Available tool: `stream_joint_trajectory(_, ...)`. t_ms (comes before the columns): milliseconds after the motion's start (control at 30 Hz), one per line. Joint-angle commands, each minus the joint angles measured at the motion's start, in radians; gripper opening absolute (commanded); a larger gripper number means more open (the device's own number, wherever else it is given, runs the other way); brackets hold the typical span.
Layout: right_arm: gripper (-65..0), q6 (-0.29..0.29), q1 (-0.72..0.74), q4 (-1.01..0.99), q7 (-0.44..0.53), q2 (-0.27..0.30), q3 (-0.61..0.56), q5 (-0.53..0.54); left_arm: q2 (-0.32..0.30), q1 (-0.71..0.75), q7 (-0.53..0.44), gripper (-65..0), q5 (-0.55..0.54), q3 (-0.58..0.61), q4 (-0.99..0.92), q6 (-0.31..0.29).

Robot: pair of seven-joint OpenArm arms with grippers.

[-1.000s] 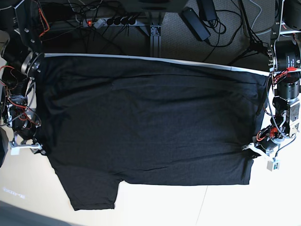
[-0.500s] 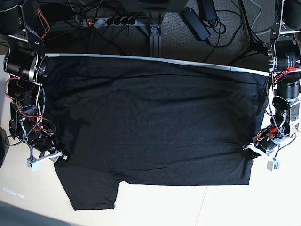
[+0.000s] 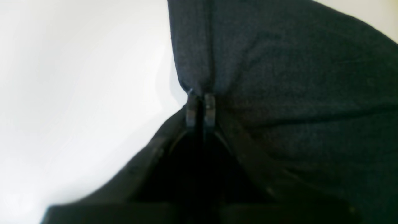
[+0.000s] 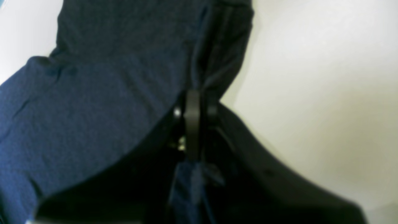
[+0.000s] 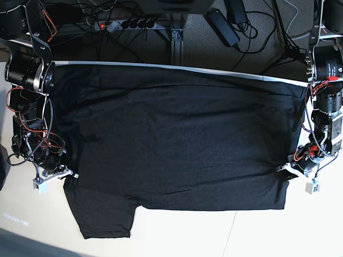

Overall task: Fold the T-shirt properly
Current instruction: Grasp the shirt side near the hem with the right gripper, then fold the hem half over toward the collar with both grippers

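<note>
The T-shirt (image 5: pixel 182 144) stretches lengthwise from side to side, each hand (image 5: pixel 76 175) clenched on its edge.

There is one black T-shirt (image 5: pixel 187 139), lying on one white surface (image 5: pixel 262 230). Two robot arms are in view, one at the left edge of the surface and one at the right, with two pincers, left (image 5: pixel 288 168) and right (image 5: pixel 74 175).

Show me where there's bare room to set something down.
Bare white tabletop lies beyond the black cloth T-shirt's long straight edge, on the side with the protruding sleeve. Another patch borders the left tool, outside the shirt. Both side edges are crowded by arms.
</note>
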Motion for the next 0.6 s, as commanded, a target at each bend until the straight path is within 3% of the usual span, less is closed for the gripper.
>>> stream_joint_trajectory(0, -65.0, 0.027, 0.019, 0.011, -0.018, 0.014, -0.002, -0.019, -0.019, -0.022, 0.055, -65.0, 0.016, -0.001, 0.005, -0.015)
stream_joint_trajectory(67, -65.0, 0.027, 0.020, 0.018, -0.019, 0.016, -0.002, -0.020, -0.020, -0.022, 0.084, -65.0, 0.017, -0.001, 0.005, -0.069)
stream_joint_trajectory(233, -65.0, 0.069, 0.019, 0.078, -0.052, 0.019, -0.002, -0.021, -0.056, -0.021, 0.065, -65.0, -0.088, -0.001, 0.013, -0.130)
stream_joint_trajectory(333, -65.0, 0.073, 0.018, 0.131, -0.088, 0.030, -0.002, -0.007, -0.084, -0.021, 0.105, -65.0, -0.129, -0.001, 0.034, -0.160)
stream_joint_trajectory(567, -65.0, 0.105, -0.004, 0.225, -0.208, 0.094, -0.002, 0.167, -0.156, -0.017, 0.161, -65.0, -0.231, -0.001, 0.092, -0.205)
